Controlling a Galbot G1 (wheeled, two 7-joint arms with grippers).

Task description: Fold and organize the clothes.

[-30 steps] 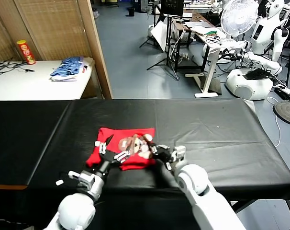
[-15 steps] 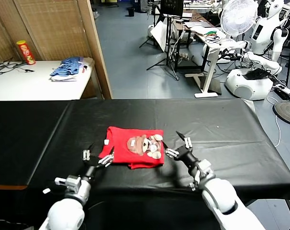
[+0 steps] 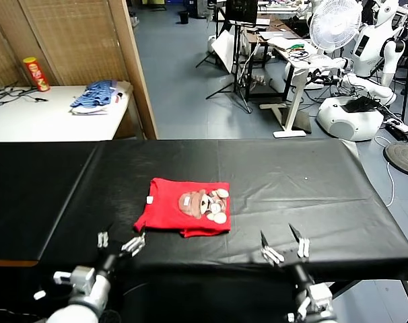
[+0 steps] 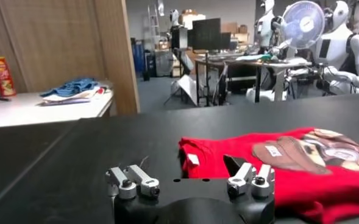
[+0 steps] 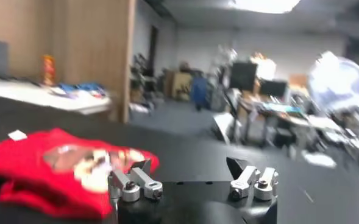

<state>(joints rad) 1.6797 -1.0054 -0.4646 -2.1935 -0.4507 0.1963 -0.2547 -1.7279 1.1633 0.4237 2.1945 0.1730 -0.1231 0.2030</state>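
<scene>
Head view: red T-shirt (image 3: 186,214) folded, print up, on black desk (image 3: 312,188), toward near edge. Left claw (image 3: 119,243) spread, empty, just off shirt's near-left corner. Right claw (image 3: 285,246) spread, empty, well apart from shirt, at desk edge.

Risk: near hem looks bunched (likely loose fold); shirt may spring open if brushed by claw.

Left wrist view: shirt (image 4: 277,161) beyond claw (image 4: 191,182), white tag visible.

Right wrist view: shirt (image 5: 57,167) off to side of claw (image 5: 191,182).

Containers: none on black desk.
</scene>
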